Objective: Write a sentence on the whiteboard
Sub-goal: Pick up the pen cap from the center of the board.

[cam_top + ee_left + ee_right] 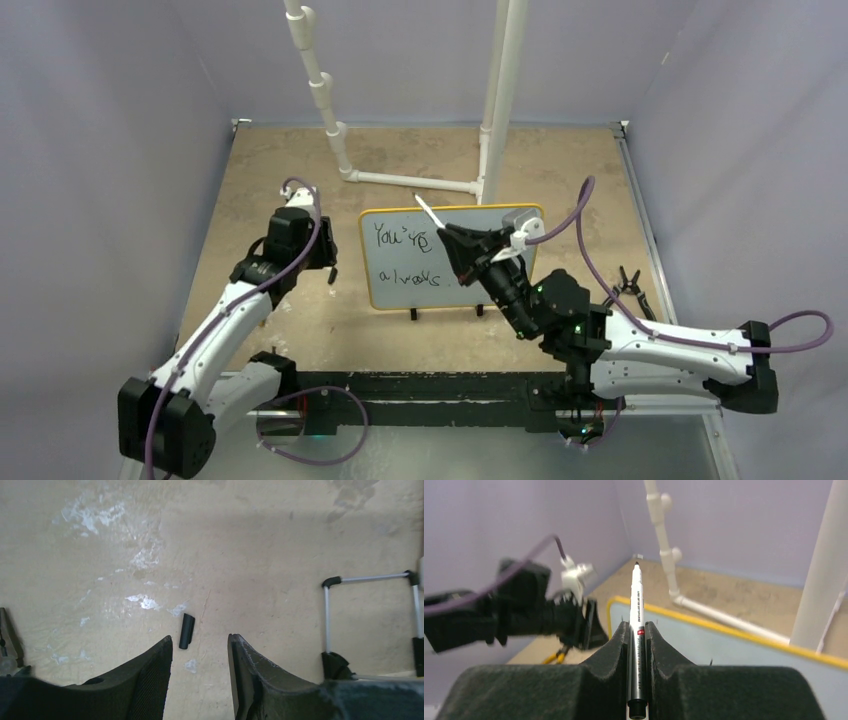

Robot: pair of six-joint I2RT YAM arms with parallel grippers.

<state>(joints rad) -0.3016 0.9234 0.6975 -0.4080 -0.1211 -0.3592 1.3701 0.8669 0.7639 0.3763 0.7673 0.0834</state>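
Sentence (pixel 400 238) on board (pixel 455 290), mid-worktop (pixel 330 335), looks unfinished: right pincer (pixel 637 627) clamps marker (pixel 636 595), tip clear of board; left pincer (pixel 200 642) hangs apart over cap (pixel 186 631); next likely recapping, tip aligned.

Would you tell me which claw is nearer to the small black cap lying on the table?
Left. The left claw hangs open above the cap; the right claw is over at the whiteboard, gripping a marker.
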